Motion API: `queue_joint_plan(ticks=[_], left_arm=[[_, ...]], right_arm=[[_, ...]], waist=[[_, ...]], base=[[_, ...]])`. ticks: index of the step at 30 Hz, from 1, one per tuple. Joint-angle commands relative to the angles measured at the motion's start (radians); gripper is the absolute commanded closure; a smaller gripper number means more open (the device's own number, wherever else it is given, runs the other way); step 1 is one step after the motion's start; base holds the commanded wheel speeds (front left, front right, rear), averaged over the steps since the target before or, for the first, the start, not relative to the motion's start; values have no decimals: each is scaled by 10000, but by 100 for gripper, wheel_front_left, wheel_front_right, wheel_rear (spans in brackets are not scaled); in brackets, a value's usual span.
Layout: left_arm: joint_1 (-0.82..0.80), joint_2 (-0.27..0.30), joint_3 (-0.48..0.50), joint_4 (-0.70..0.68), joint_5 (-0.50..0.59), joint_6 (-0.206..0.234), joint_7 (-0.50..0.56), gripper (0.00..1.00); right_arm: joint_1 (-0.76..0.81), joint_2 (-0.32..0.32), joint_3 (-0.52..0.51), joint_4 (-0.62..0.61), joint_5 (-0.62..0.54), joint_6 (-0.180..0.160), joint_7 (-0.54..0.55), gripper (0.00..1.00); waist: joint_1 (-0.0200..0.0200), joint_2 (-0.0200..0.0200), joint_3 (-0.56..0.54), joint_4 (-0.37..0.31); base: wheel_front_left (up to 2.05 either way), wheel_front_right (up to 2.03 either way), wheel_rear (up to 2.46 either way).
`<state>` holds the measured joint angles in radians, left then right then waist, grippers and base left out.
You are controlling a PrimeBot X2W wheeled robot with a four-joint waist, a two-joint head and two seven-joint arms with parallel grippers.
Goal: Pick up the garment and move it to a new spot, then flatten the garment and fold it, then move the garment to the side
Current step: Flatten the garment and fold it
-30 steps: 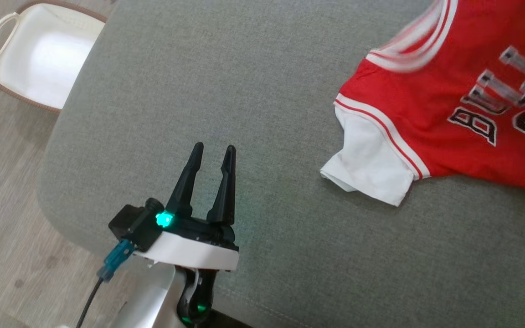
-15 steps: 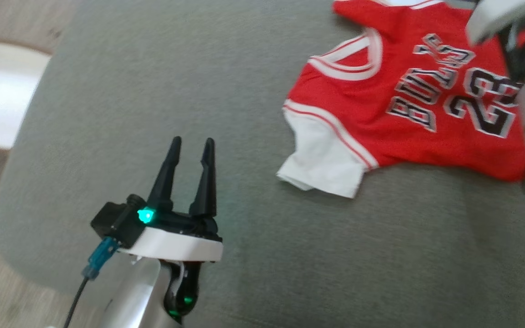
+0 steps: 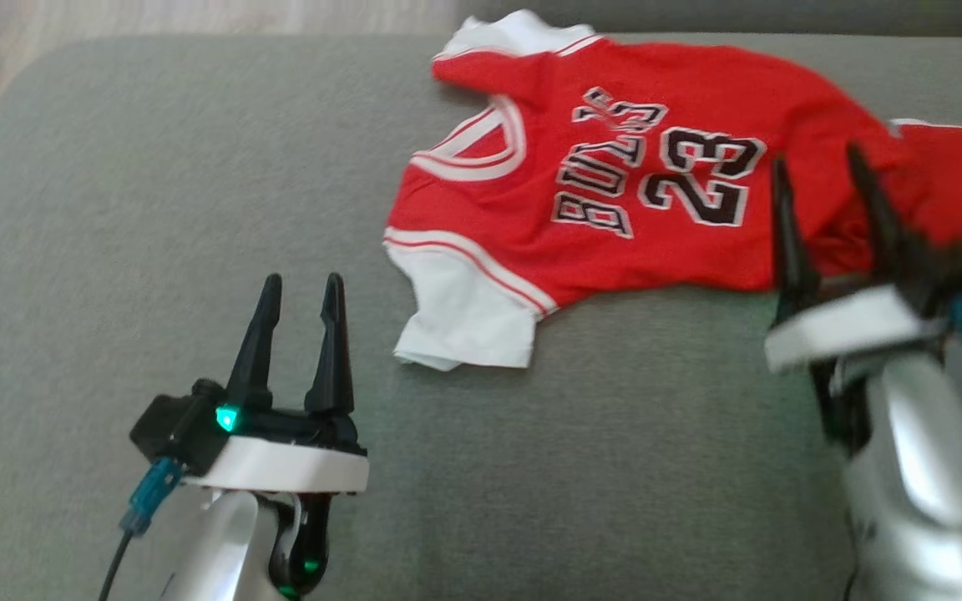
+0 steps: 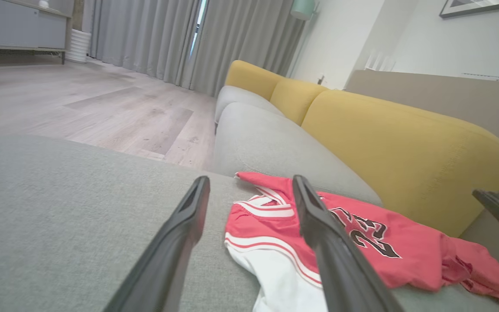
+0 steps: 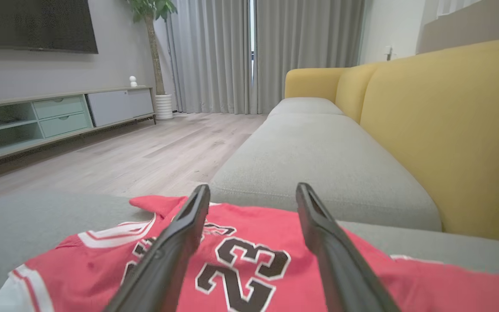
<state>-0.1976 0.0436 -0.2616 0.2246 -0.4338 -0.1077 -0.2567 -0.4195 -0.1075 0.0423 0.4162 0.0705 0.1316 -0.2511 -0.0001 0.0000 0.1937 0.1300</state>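
So the red jersey [image 3: 615, 209] is lying on the grey couch seat [image 3: 155, 209], front side up. It takes up the upper middle of the head view and runs off toward the upper right. You can read "BULLS" and "23" on it, turned sideways from the robot's angle. The neck opening with its white trim points to the left of the frame, and a white sleeve [image 3: 464, 317] sticks out at the shirt's lower left corner, flat on the seat. The far right end of the shirt looks rumpled and bunched rather than flat.

The left claw [image 3: 301, 282] sits in the lower left of the head view, fingers spread apart with nothing between them. It's over bare cushion, near the white sleeve but clear of it. In its own wrist view the shirt lies ahead and to the right of the fingers.

The right claw [image 3: 815, 159] is at the right of the head view and a bit blurry, also spread wide and not pinching anything. Its tips sit over the middle of the shirt just right of the "23". In the right wrist view the number shows between and under the two fingers. I can't tell if the tips actually touch the fabric.

Background stuff in the right wrist view: yellow back cushions [image 5: 448, 121] on the right, a wood floor [image 5: 145, 151], grey curtains [image 5: 241, 56] at the top centre, and a low cabinet [image 5: 59, 112] with a TV [image 5: 28, 24] over it on the left.
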Motion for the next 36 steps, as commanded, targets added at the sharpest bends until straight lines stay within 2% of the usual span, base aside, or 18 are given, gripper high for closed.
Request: queue_joint_plan(ticks=[1, 6, 10, 20, 27, 36], left_arm=[[-96, 66, 368, -238, 119, -80, -51, 0], [84, 66, 491, -168, 188, -130, -51, 0], [144, 66, 488, -108, 199, -160, -51, 0], [22, 66, 221, 209, 267, -206, -51, 0], [-396, 66, -674, 1671, 333, -220, -51, 0], [-1123, 66, -859, 3147, 215, -31, -51, 0]], right_arm=[[124, 238, 97, -605, -98, -9, -106, 0], [1782, 540, -288, -1738, -37, -9, -106, 0], [2364, 566, -222, -2139, 267, -9, -106, 0], [2220, 571, -160, -2406, 195, -9, -106, 0], [2316, 571, -273, -2422, 200, -9, -106, 0], [2219, 572, -235, -2449, 239, -9, -106, 0]], waist=[[1, 0, -261, -328], [1, 0, -351, -590], [1, 0, -338, -673], [1, 0, -239, -693], [1, 0, -57, -720], [1, 0, 172, -901]], base=[[0, 0, 0], [0, 0, 0], [0, 0, 0], [0, 0, 0], [0, 0, 0], [0, 0, 0]])
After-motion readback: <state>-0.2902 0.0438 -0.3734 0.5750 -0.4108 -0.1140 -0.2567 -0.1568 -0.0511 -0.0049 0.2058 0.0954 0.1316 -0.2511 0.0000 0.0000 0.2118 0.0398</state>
